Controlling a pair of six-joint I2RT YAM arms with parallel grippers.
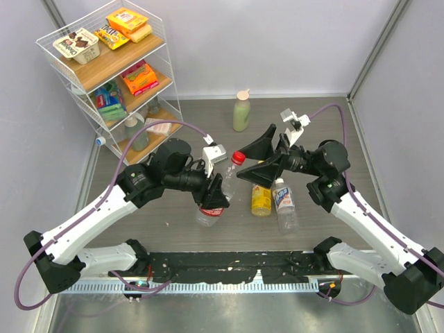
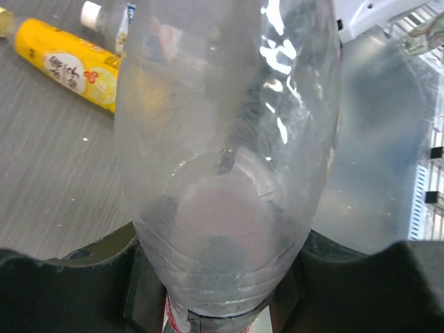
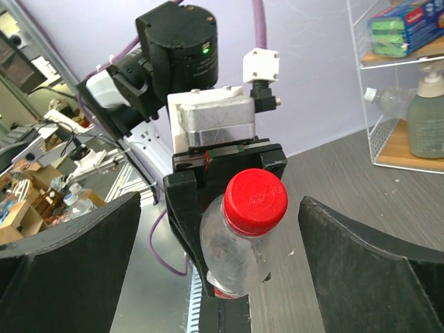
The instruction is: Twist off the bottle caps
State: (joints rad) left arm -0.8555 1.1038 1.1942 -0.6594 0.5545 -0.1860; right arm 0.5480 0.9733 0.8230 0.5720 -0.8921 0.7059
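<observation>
The left pincer (image 1: 210, 202) is clamped on the lower body of a clear, thin-walled plastic bottle (image 2: 229, 173), holding it tilted up above the middle of the grey tabletop (image 1: 173, 232). The bottle's red round plastic screw cap (image 3: 257, 201) sits on the neck. It lies between the fingers of the right pincer (image 1: 240, 165), which stand wide apart and touch nothing.

The likely trouble is the soft wall buckling or turning inside the left grip when the cap is twisted, so that bottle and cap spin together. The right fingers could also close off-centre and skid off the cap's rim.

A yellow plastic bottle (image 1: 261, 200) and a clear bottle with a blue-white label (image 1: 283, 201) lie just near-right, below the right arm, where a dropped wrist could knock them. The far side, toward a pale green bottle (image 1: 241, 111), looks roomier. The white wire shelf rack (image 1: 104, 76) stands far left, well apart.
</observation>
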